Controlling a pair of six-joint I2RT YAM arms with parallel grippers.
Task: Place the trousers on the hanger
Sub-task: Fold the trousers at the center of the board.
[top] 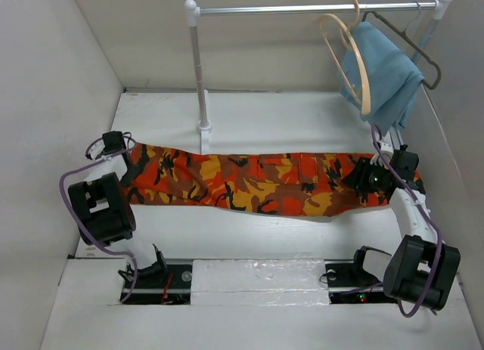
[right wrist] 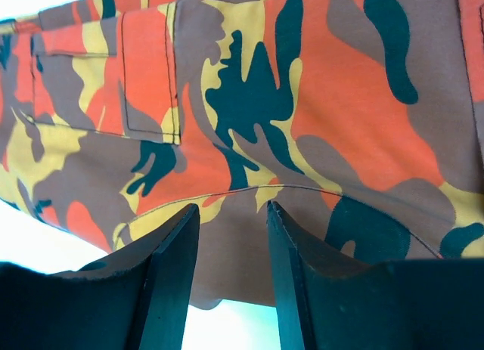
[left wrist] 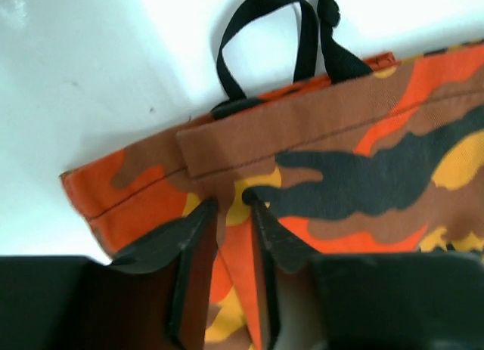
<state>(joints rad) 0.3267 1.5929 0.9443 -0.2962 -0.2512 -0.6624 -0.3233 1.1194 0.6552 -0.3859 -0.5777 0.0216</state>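
Note:
The camouflage trousers (top: 249, 182) lie stretched in a long band across the table between my two grippers. My left gripper (top: 128, 165) is over their left end. In the left wrist view its fingers (left wrist: 231, 206) are a little apart over the cloth (left wrist: 340, 138), with a black drawstring loop (left wrist: 261, 32) beyond. My right gripper (top: 368, 182) is at the right end. In the right wrist view its fingers (right wrist: 231, 210) stand narrowly apart with the cloth (right wrist: 318, 100) running between them. The tan wooden hanger (top: 355, 63) hangs from the rail at the back right.
A white rail (top: 310, 8) on a post (top: 200, 78) crosses the back. A light-blue cloth (top: 382, 70) on a thin dark hanger (top: 423, 55) hangs right beside the wooden hanger. White walls close in both sides of the table.

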